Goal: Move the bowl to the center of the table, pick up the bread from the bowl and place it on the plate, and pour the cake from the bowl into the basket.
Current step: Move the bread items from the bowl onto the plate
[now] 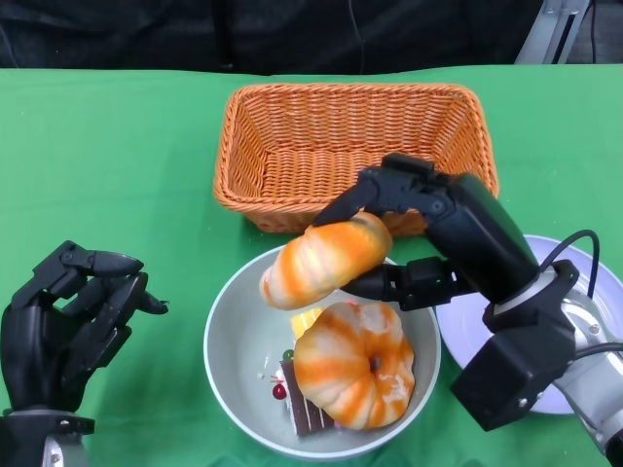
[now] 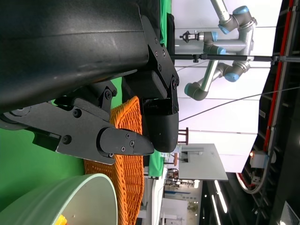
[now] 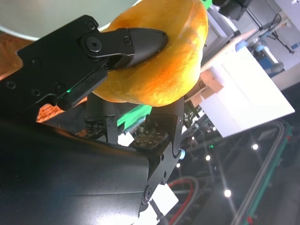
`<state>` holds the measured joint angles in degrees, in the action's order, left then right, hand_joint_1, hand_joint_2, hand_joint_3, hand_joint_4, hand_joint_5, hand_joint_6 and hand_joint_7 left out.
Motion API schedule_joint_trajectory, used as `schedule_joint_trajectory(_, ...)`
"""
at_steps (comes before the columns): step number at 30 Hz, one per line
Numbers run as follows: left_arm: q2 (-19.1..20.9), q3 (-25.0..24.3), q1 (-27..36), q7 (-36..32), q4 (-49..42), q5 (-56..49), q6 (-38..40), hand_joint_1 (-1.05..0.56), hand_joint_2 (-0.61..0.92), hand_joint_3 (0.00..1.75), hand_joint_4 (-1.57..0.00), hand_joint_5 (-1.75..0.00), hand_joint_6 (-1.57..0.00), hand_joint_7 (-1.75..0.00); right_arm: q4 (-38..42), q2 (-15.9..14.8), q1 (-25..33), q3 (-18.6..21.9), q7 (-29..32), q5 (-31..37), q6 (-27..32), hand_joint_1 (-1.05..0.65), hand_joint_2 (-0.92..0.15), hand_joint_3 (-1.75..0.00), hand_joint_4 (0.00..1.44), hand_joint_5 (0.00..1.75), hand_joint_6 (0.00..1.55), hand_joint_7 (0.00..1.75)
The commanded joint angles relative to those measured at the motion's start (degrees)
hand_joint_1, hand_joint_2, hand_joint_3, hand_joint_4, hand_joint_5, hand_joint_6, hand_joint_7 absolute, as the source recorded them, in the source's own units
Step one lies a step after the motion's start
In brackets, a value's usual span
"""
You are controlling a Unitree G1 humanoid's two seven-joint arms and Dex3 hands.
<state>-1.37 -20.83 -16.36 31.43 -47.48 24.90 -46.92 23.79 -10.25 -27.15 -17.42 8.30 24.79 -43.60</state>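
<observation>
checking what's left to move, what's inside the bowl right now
In the bowl: a round striped orange bread, a chocolate cake slice partly beneath it, and a yellow piece. The bread covers whatever else lies under it.

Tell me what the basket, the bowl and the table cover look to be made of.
Basket: woven wicker or rattan, orange-brown, matte; the interlaced strands and braided rim show it. Bowl: pale grey-green, smooth with a soft sheen, probably glazed ceramic or hard plastic; the look leaves that open. Table cover: green cloth, matte, with no shine, likely felt or similar fabric.
</observation>
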Motion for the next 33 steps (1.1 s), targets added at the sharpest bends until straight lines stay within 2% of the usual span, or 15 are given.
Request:
schedule_joint_trajectory(1,1.21,-0.42,-0.21,0.27,-0.32,0.31,-0.36,-0.19,0.92,0.28,-0.86,-1.30,-0.87,-1.04,-1.27,0.11,0.88,1.20,-0.85,-1.22,0.70,-0.21,-0.62,-0.75,0.68,1.71,0.71,1.23)
schedule_joint_trajectory(7,1.22,-0.40,-0.22,0.27,-0.32,0.33,-0.37,-0.19,0.92,0.28,-0.86,-1.30,-0.88,-1.03,-1.54,0.58,1.14,1.89,-1.63,-1.02,0.78,-0.21,-0.63,-0.75,0.68,1.72,0.70,1.24)
schedule_joint_trajectory(8,1.37,-0.40,-0.22,0.40,-0.51,0.29,-0.33,-0.18,0.92,0.28,-0.86,-1.30,-0.88,-1.03,-5.47,0.44,3.02,3.98,-1.81,-3.55,2.50,-0.22,-0.62,-0.77,0.70,1.72,0.70,1.27)
schedule_joint_trajectory(9,1.48,-0.40,-0.22,0.50,-0.67,0.27,-0.32,-0.17,0.92,0.28,-0.86,-1.30,-0.88,-1.03,-8.60,0.38,4.52,5.60,-2.07,-5.48,3.97,-0.23,-0.60,-0.86,0.73,1.73,0.68,1.36)
schedule_joint_trajectory(12,1.63,-0.27,-0.11,0.33,-0.91,-0.02,-0.35,-0.17,0.92,0.29,-0.87,-1.29,-0.89,-1.03,-19.17,-0.63,10.49,10.31,-4.14,-10.26,10.71,-0.23,-0.55,-1.05,0.79,1.75,0.66,1.46)
schedule_joint_trajectory(13,1.71,-0.22,-0.09,0.27,-0.98,-0.09,-0.31,-0.17,0.92,0.29,-0.87,-1.29,-0.89,-1.03,-21.36,-0.98,11.98,11.47,-4.63,-10.91,12.06,-0.22,-0.54,-1.08,0.80,1.75,0.66,1.48)
schedule_joint_trajectory(14,1.79,-0.20,-0.10,0.27,-1.04,-0.10,-0.27,-0.17,0.92,0.29,-0.87,-1.29,-0.89,-1.03,-22.73,-1.08,12.86,12.17,-5.04,-11.19,12.98,-0.19,-0.49,-1.18,0.79,1.75,0.66,1.48)
schedule_joint_trajectory(17,2.00,-0.22,-0.14,0.53,-1.21,0.09,-0.07,-0.17,0.92,0.29,-0.87,-1.28,-0.89,-1.03,-25.30,-0.93,15.02,13.96,-5.89,-12.98,14.96,-0.15,-0.45,-1.27,0.78,1.75,0.66,1.49)
schedule_joint_trajectory(22,2.37,-0.38,-0.35,1.29,-1.66,0.55,0.22,-0.17,0.92,0.29,-0.87,-1.29,-0.89,-1.03,-26.97,-0.79,18.22,17.29,-5.84,-15.52,15.72,-0.05,-0.41,-1.38,0.75,1.75,0.65,1.53)
schedule_joint_trajectory(26,2.40,-0.42,-0.39,1.42,-1.76,0.63,0.20,-0.17,0.92,0.29,-0.87,-1.29,-0.88,-1.04,-27.17,-0.45,18.45,17.82,-6.24,-15.49,15.75,-0.04,-0.40,-1.39,0.75,1.75,0.65,1.54)
schedule_joint_trajectory(27,2.42,-0.50,-0.47,1.46,-1.98,0.64,0.01,-0.17,0.92,0.29,-0.87,-1.29,-0.88,-1.04,-26.77,-1.32,19.57,19.00,-6.49,-16.13,15.65,-0.04,-0.40,-1.40,0.75,1.75,0.65,1.55)
schedule_joint_trajectory(29,2.56,-0.62,-0.63,1.73,-2.47,0.68,-0.25,-0.17,0.92,0.30,-0.86,-1.29,-0.88,-1.03,-25.95,-2.58,21.71,20.90,-7.46,-17.83,15.55,-0.02,-0.43,-1.36,0.73,1.75,0.60,1.56)
schedule_joint_trajectory(33,2.58,-0.83,-0.77,2.37,-2.82,0.95,-0.39,-0.18,0.92,0.30,-0.86,-1.29,-0.88,-1.03,-24.79,-2.82,23.87,22.30,-8.18,-18.28,15.52,-0.01,-0.47,-1.33,0.74,1.75,0.58,1.58)
